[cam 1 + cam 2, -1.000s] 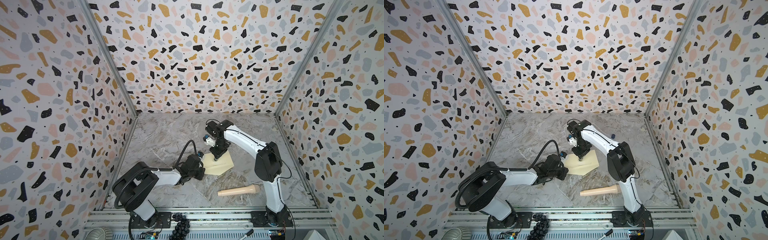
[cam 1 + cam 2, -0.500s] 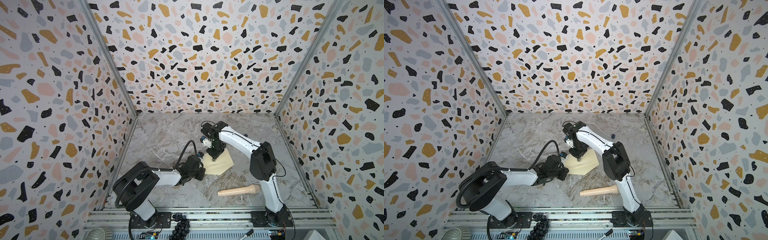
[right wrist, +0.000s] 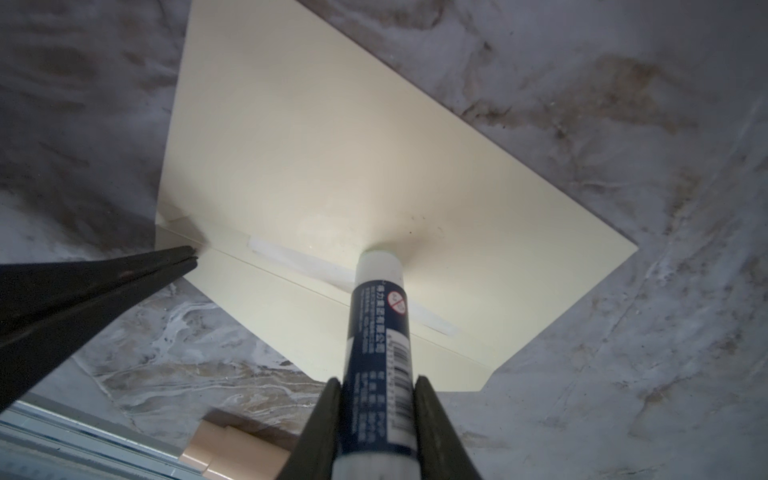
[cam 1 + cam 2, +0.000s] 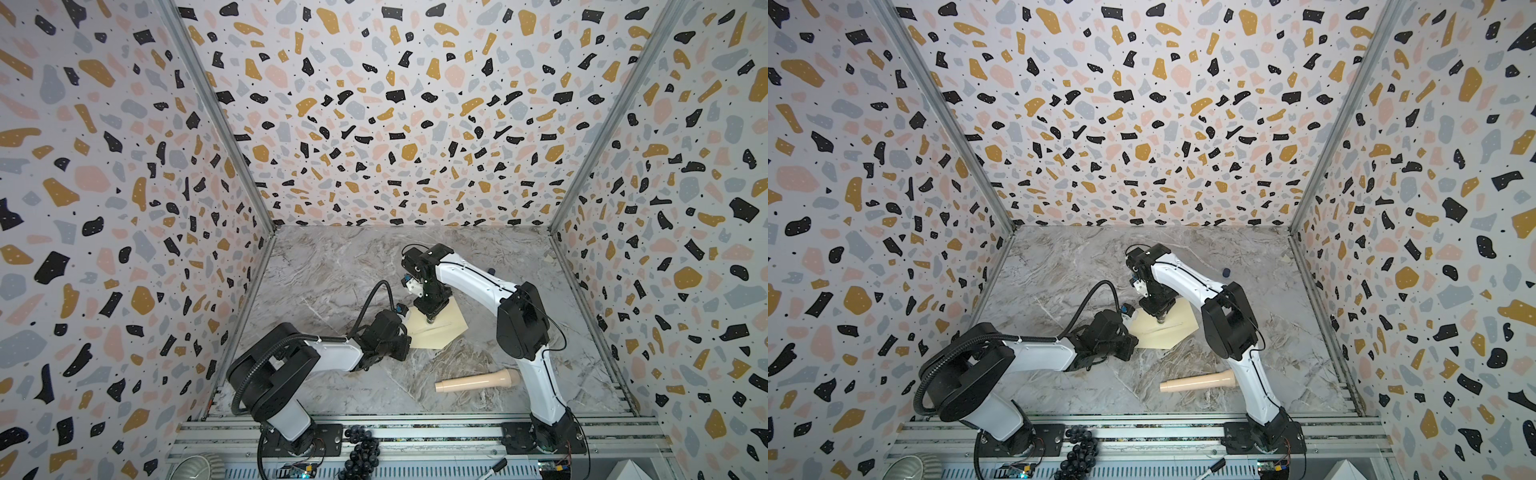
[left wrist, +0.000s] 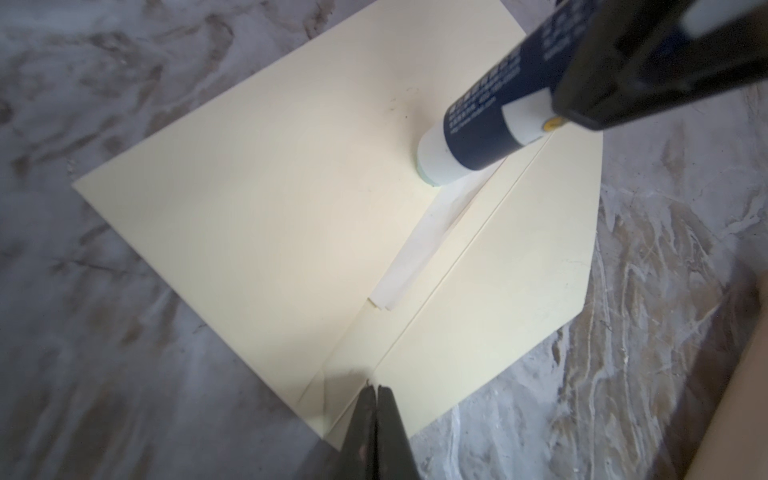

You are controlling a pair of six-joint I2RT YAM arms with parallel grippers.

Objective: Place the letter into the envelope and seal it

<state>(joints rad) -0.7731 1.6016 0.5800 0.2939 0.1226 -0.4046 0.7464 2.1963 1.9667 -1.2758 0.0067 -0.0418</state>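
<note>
The pale cream envelope (image 4: 442, 332) (image 4: 1169, 332) lies flat on the marble table with its flap (image 5: 519, 270) folded open. A white strip (image 5: 419, 253) (image 3: 299, 259) runs along its mouth. My right gripper (image 3: 376, 380) (image 4: 430, 313) (image 4: 1160, 312) is shut on a dark blue glue stick (image 3: 376, 332) (image 5: 478, 129), held upright with its tip pressing the envelope body beside the fold. My left gripper (image 5: 376, 388) (image 4: 409, 341) (image 4: 1136, 343) is shut with nothing in it, its tip resting on the envelope's near corner at the fold (image 3: 193, 257). The white strip is the letter's edge.
A beige wooden handle-shaped tool (image 4: 478, 380) (image 4: 1198, 382) (image 3: 232, 453) lies on the table toward the front, near the right arm's base. A small dark cap (image 4: 1226, 272) sits behind the right arm. Terrazzo walls enclose three sides; a metal rail (image 4: 415, 432) runs along the front.
The right gripper with the glue stick has shifted slightly to the left along the envelope. The left gripper and the envelope have stayed put.
</note>
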